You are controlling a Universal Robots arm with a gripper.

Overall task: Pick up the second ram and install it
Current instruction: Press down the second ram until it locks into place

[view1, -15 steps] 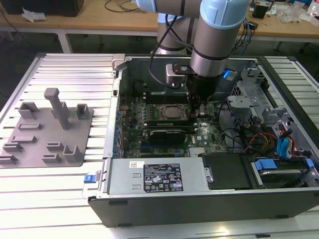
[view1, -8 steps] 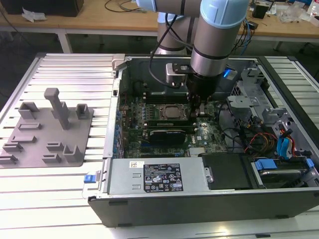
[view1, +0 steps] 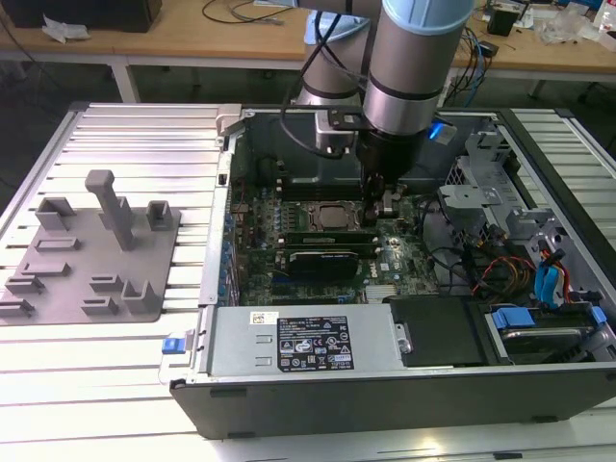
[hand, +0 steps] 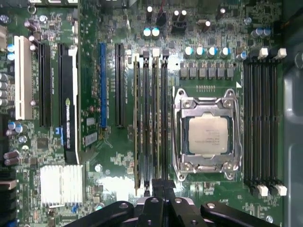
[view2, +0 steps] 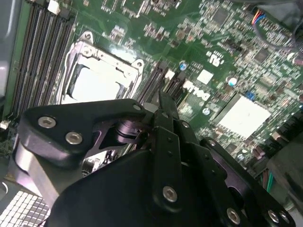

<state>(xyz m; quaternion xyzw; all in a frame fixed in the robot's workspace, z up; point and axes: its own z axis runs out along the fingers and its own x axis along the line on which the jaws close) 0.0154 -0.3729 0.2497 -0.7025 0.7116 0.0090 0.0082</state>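
Standing in its slot, second ram (hand: pixel 137 123) beside fingers (hand: pixel 158 187).

The open computer case (view1: pixel 385 375) lies on the slatted table (view1: pixel 135 144), with the fixture plate (view1: pixel 91 255) beside it toward the exterior view's left. Inside the case, the processor socket (hand: pixel 206 135) sits between 2 banks of memory slots (hand: pixel 150 120), and the expansion card (view1: pixel 327 260) stands just in front of the socket in the exterior view. The gripper (view1: pixel 377 207) hangs over the motherboard (view1: pixel 395 279) beside the socket.

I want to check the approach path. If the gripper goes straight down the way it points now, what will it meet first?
Most likely the memory slots beside the processor socket: the gripper points straight at that bank in the first wrist view. Depth is unclear, so exactly which slot cannot be told.
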